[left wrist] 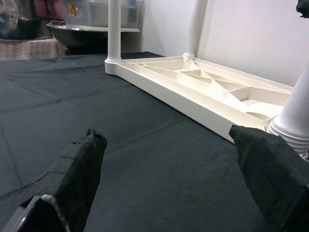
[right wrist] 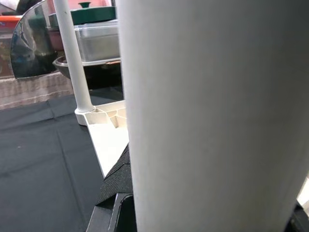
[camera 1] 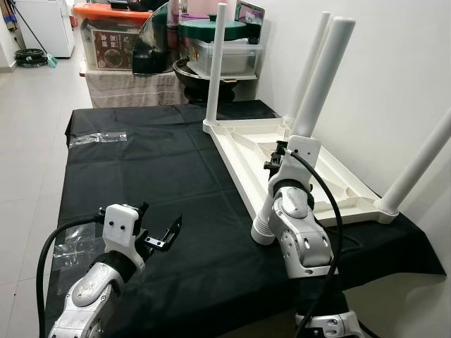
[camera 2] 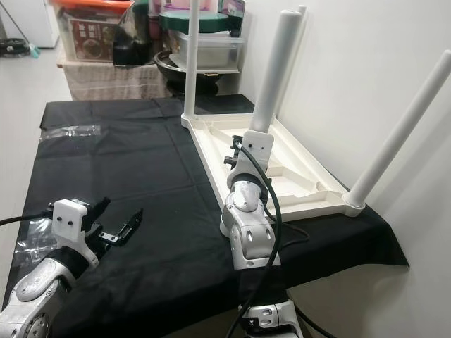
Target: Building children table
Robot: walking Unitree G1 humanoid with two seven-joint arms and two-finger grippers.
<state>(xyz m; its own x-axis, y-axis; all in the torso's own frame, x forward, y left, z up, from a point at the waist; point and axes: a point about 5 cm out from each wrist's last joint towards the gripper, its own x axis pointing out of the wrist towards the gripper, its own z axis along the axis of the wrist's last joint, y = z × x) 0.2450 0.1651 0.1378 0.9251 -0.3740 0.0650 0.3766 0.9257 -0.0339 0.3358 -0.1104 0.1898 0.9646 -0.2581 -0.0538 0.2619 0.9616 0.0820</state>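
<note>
Four white legs stand on the upturned white tabletop (camera 1: 246, 151) lying on our black cloth (camera 1: 141, 176). Our right gripper (camera 1: 280, 156) pinches the near leg (camera 1: 320, 81); our left gripper (camera 1: 158, 236) hovers spread above the cloth, apart from it.

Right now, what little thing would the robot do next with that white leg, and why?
Probably keep turning the near leg into its corner socket. The right gripper is wrapped around it, and ridges show at its base above the upturned tabletop, so it may not be fully seated.
</note>
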